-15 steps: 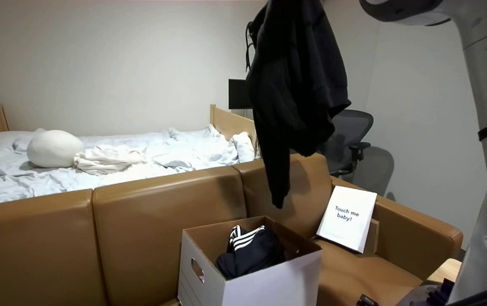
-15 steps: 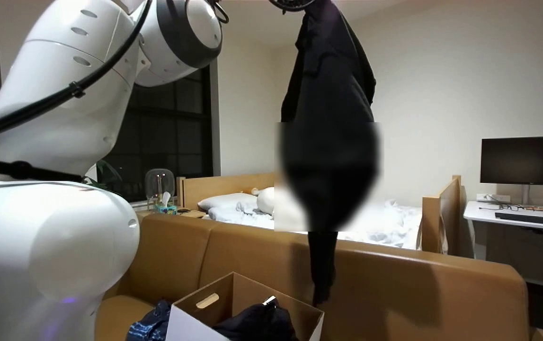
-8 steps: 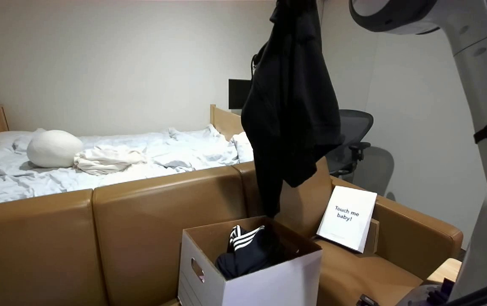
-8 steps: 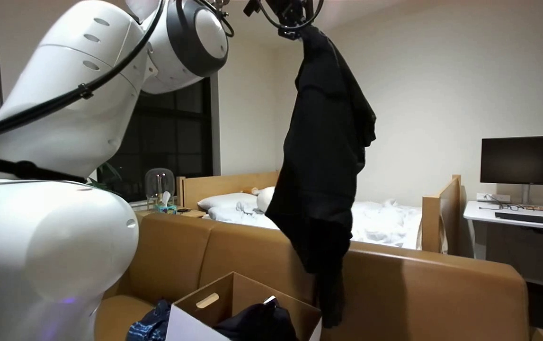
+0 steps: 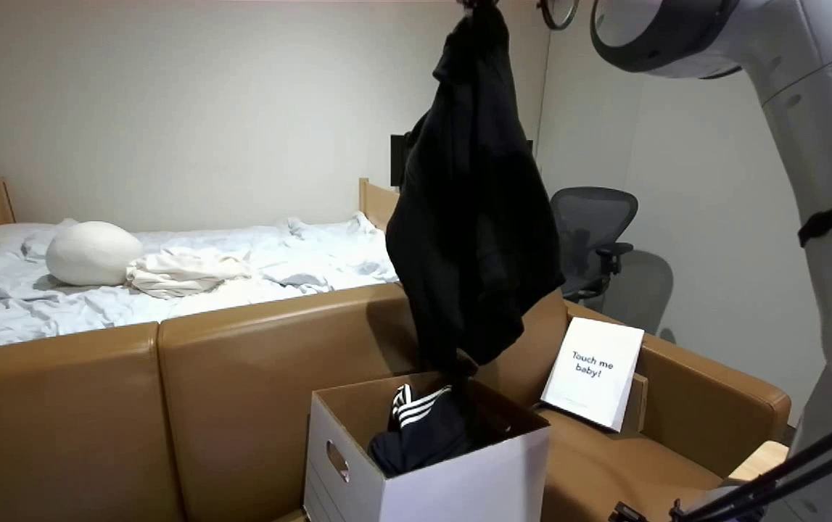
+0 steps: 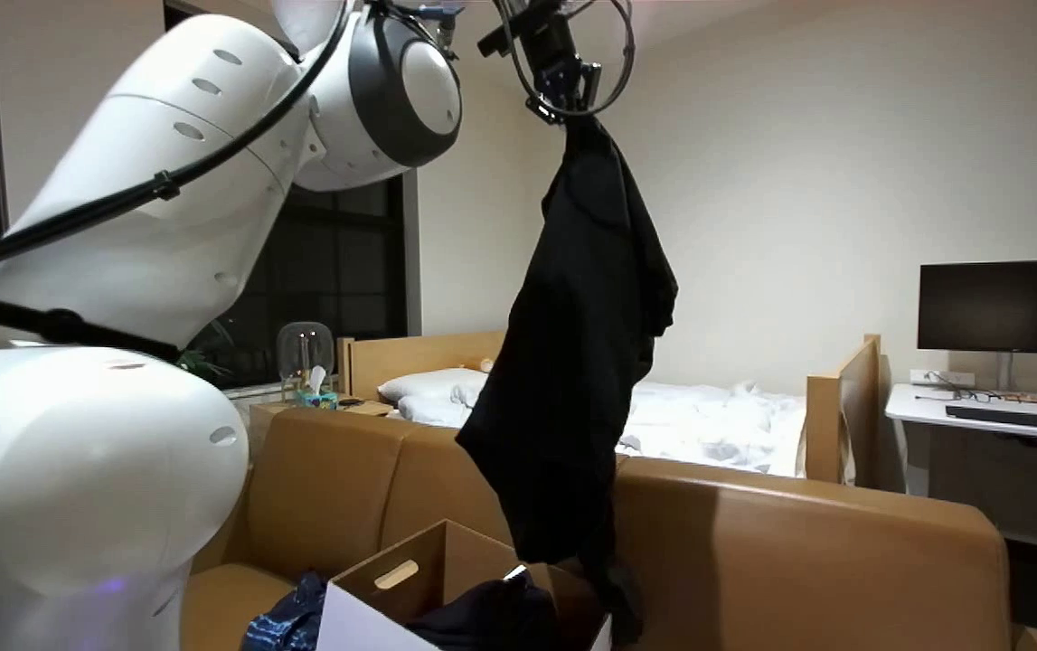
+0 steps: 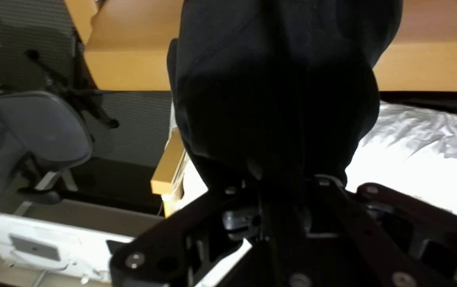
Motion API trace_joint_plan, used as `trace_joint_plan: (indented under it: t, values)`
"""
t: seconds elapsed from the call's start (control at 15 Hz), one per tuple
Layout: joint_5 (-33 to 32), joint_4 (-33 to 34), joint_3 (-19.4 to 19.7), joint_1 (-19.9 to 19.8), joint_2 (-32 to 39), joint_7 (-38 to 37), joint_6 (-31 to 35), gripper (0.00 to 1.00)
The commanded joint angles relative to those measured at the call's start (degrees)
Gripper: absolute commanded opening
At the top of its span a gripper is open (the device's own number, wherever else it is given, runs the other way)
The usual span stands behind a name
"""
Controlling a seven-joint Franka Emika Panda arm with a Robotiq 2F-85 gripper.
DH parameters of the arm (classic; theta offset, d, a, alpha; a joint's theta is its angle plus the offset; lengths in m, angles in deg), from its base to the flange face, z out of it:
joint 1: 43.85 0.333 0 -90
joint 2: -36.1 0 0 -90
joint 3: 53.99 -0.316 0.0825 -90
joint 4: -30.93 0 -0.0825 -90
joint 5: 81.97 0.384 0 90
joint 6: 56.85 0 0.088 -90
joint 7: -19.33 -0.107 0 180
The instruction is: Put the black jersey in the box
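The black jersey hangs as one long bundle from my gripper; it also shows in an exterior view. In the wrist view the gripper is shut on the jersey, whose dark cloth fills the space between the fingers. The white cardboard box stands open on the sofa below the jersey; its brown inside wall shows in an exterior view. The lowest sleeve end overlaps the box's back corner; I cannot tell whether it is inside or behind the rim.
A dark garment with white stripes lies in the box. The brown sofa's backrest rises behind it. A blue patterned cloth lies beside the box. A white sign leans on the sofa. A bed and chair stand behind.
My gripper has come down with the jersey still held. The jersey hangs lower, its bottom now at the box's back corner, and has shifted left in both exterior views recently.
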Motion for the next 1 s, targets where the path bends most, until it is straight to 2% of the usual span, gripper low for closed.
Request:
trace_joint_plan:
  t: [0.0, 0.27, 0.53, 0.6, 0.67, 0.87, 0.93]
  values:
    - [8.9, 0.9, -4.4, -6.8, 4.2, 4.7, -2.1, 0.04]
    - [14.0, 1.1, -7.0, -11.3, 10.9, 10.2, -8.7, 0.04]
    - [10.9, 1.4, -6.0, -10.9, 15.9, 16.9, -16.2, 0.04]
    - [9.0, 2.5, -4.6, -10.8, 16.3, 16.5, -13.7, 0.04]
    - [11.0, -0.2, -5.9, -10.8, 16.1, 13.9, -13.2, 0.11]
    - [10.0, 0.1, -5.1, -10.8, 16.5, 14.3, -12.9, 0.11]
    - [9.9, 0.4, -5.1, -10.8, 16.5, 14.3, -12.9, 0.04]
